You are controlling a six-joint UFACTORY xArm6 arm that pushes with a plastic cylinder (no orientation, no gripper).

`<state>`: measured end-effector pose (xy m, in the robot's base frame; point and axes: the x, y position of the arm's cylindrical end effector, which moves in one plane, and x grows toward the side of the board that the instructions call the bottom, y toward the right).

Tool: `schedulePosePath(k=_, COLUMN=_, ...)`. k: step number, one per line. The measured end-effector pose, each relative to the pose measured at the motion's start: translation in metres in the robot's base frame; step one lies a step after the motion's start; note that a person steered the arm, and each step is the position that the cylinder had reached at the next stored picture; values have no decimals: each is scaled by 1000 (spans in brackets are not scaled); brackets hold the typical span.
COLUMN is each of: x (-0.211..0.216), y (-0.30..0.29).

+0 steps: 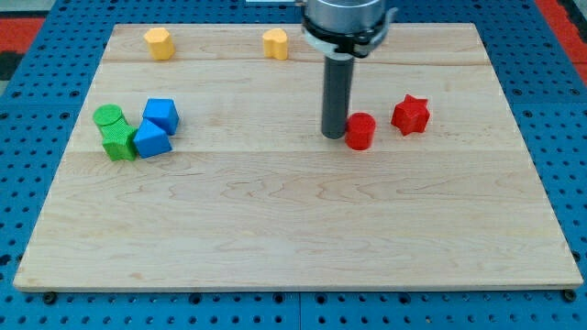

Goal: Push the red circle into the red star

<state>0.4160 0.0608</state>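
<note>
The red circle [360, 131] sits right of the board's middle. The red star [410, 115] lies a short gap away, to its right and slightly toward the view's top. The two do not touch. My tip [334, 136] rests on the board directly at the red circle's left side, touching or nearly touching it. The dark rod rises from there to the arm's head at the view's top.
Two yellow blocks [159, 43] [275, 43] lie near the board's top edge. At the left is a cluster: a green circle [108, 117], a green block [118, 143], a blue cube [161, 115] and a blue block [150, 140]. The wooden board [293, 238] sits on blue pegboard.
</note>
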Motion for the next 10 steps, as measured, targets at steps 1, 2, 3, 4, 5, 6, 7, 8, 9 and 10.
schedulePosePath(k=1, x=-2, y=33)
schedulePosePath(k=2, x=11, y=51)
schedulePosePath(k=3, x=30, y=77)
schedulePosePath(k=4, x=32, y=94)
schedulePosePath(k=5, x=49, y=107)
schedulePosePath(k=6, x=76, y=122)
schedulePosePath(k=7, x=58, y=144)
schedulePosePath(k=8, x=46, y=141)
schedulePosePath(k=9, x=46, y=120)
schedulePosePath(k=10, x=41, y=105)
